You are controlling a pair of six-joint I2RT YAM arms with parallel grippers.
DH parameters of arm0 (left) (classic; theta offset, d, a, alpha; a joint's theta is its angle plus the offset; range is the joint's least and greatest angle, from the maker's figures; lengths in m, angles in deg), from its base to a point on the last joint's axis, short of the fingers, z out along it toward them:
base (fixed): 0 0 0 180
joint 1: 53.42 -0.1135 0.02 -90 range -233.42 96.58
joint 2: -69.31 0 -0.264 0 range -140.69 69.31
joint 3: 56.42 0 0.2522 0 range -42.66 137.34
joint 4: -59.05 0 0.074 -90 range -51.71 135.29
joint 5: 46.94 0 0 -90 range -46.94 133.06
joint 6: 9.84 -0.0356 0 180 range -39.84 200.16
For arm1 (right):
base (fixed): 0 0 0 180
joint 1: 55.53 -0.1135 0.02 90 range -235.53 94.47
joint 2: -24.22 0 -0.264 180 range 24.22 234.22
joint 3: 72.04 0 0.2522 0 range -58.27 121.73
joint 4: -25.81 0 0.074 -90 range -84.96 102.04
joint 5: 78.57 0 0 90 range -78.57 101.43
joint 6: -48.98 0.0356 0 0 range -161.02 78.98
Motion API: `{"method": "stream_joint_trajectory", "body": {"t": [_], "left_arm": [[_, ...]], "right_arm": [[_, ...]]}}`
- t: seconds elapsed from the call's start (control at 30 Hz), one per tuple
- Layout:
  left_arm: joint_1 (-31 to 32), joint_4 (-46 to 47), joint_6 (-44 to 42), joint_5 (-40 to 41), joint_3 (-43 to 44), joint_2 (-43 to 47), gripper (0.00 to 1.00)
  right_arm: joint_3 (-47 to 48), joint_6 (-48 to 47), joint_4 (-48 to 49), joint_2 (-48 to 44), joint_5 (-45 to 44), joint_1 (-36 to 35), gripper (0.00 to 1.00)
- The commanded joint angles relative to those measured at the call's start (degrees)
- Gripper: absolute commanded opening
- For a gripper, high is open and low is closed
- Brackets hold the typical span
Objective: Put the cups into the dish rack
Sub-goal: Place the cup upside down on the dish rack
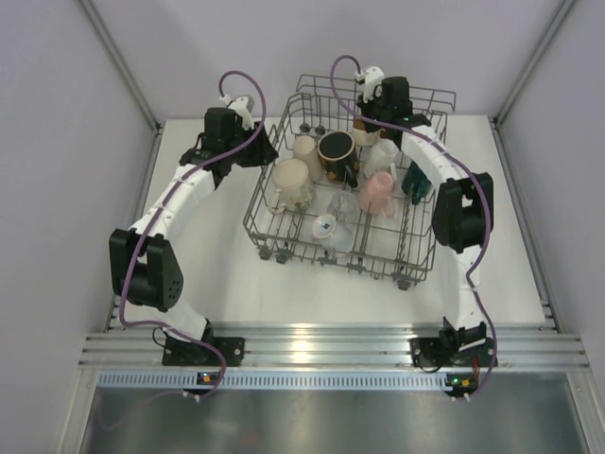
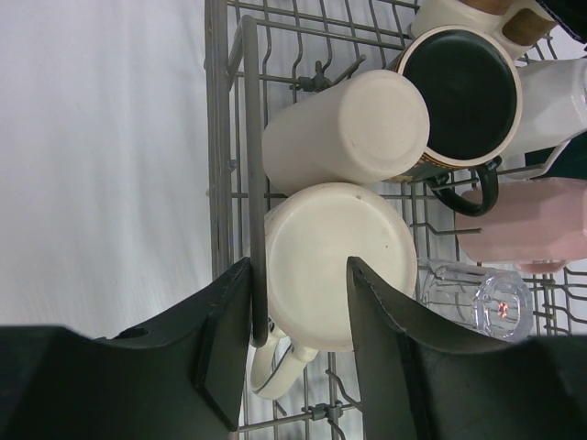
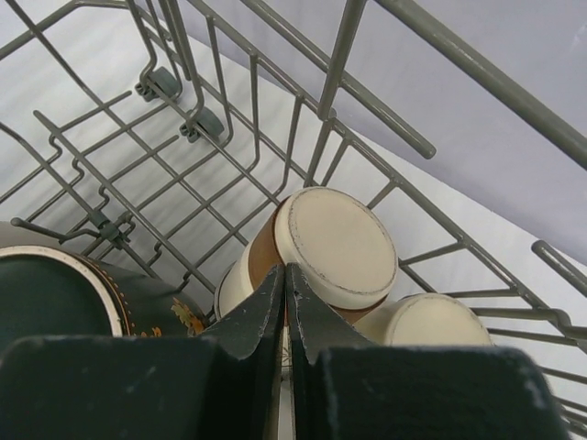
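Observation:
The grey wire dish rack [image 1: 253, 210] holds several cups. Among them are a cream mug [image 1: 291, 183], a tall cream cup [image 1: 307, 151], a black mug with a tan rim [image 1: 337, 149], a pink cup [image 1: 378, 189], a dark green cup [image 1: 416, 178] and a clear glass [image 1: 342, 203]. My left gripper [image 2: 298, 266] stands open at the rack's left side. One finger is outside the side wire [image 2: 220, 137] and the other is over the upturned cream mug [image 2: 335, 261]. My right gripper [image 3: 285, 268] is shut and empty inside the rack near the middle of its far side. Its tips are against a brown-banded cup [image 3: 335, 247].
In the left wrist view the tall cream cup [image 2: 353, 128], the black mug [image 2: 463, 96], the pink cup [image 2: 537, 225] and the clear glass [image 2: 481, 298] crowd close together. A cream cup [image 3: 426, 321] lies beside the brown-banded one. White table surrounds the rack, with side walls beyond.

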Motion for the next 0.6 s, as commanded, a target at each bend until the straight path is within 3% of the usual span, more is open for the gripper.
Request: {"method": "stream_joint_trajectory", "body": {"t": [0.0, 0.4, 0.57], "left_arm": [[1.03, 5.49, 1.03, -4.27, 0.95, 4.19, 0.49], [1.03, 5.5, 0.5, -3.74, 0.77, 3.84, 0.49], [1.03, 5.41, 0.59, -3.91, 0.51, 3.93, 0.49]], "right_arm": [[1.69, 1.92, -6.66, 1.43, -0.54, -0.81, 0.03], [-0.51, 2.63, -2.79, -4.64, 9.04, 0.16, 0.01], [1.26, -0.17, -7.17, -3.49, 8.08, 0.25, 0.0]]}}
